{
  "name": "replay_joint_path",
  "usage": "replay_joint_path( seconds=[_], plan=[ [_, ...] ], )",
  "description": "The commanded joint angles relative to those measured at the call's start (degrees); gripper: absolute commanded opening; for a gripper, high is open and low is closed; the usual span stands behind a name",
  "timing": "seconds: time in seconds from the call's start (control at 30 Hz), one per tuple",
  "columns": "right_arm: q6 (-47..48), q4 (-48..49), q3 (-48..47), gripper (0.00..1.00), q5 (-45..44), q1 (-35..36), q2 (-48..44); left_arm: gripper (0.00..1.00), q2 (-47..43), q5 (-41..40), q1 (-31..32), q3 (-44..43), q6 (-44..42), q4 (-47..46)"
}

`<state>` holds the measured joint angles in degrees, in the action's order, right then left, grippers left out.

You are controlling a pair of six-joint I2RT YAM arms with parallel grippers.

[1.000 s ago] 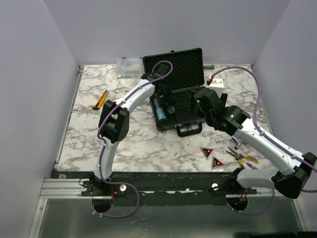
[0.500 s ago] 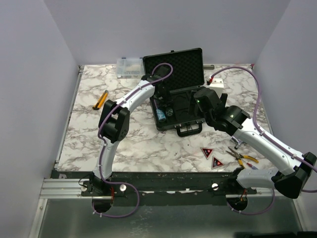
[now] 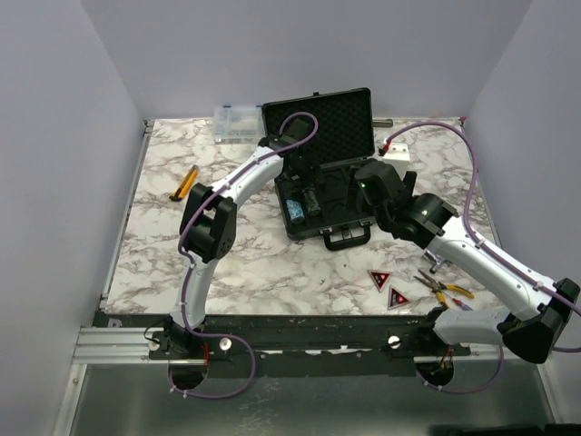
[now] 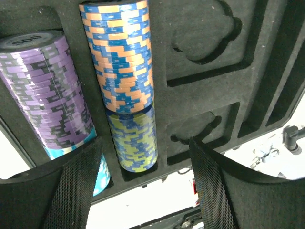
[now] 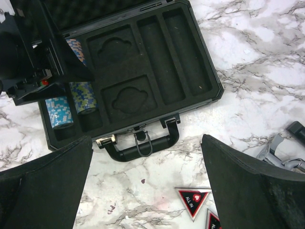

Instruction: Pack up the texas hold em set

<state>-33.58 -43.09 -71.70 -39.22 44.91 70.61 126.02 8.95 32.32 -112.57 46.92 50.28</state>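
Red-black triangle reads "ALL IN"; top chip of purple chip stack carries faint numerals, seemingly "500"; second triangle lettering cut off, unreadable.

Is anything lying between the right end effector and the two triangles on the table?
Nothing visible does. Only bare marble shows between the open right end effector and the triangles; the pliers lie off to their right.
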Motion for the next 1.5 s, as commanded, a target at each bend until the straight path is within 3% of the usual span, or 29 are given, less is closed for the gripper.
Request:
replay_joint_path(
  seconds=[0.0,0.2,0.37,0.5,0.63,0.83,1.47],
  plan=[
    [-1.1,-0.9,-0.4,1.0,-1.1,-0.2,0.6,0.74,-4.6,-1.4,-0.2,0.4,-1.2,-1.5],
    [-2.4,-2.5,-1.0,1.0,-2.4,-0.2,1.0,0.7,-9.5,-1.8,0.0,2.3,-4.0,-1.5],
    [-5.0,-4.1,-2.3,1.0,-2.8,-0.2,2.3,0.62,-17.0,-3.8,1.9,11.2,-9.6,-3.0],
    [-7.2,-5.6,-3.4,1.0,-3.5,-0.2,3.4,0.5,-22.9,0.5,3.9,21.6,-14.3,-9.8],
    [-8.7,-6.4,-4.4,1.0,-3.8,-0.2,4.5,0.31,-23.7,4.9,5.9,25.8,-18.5,-13.7],
    [-10.6,-9.0,-6.7,1.0,-5.0,-0.2,5.9,0.21,-19.9,7.2,6.9,24.4,-20.3,-14.8],
    [-16.5,-14.6,-6.2,0.99,-6.5,-0.2,4.3,0.16,-8.6,-1.3,5.5,12.9,-24.5,-9.7]
  ],
)
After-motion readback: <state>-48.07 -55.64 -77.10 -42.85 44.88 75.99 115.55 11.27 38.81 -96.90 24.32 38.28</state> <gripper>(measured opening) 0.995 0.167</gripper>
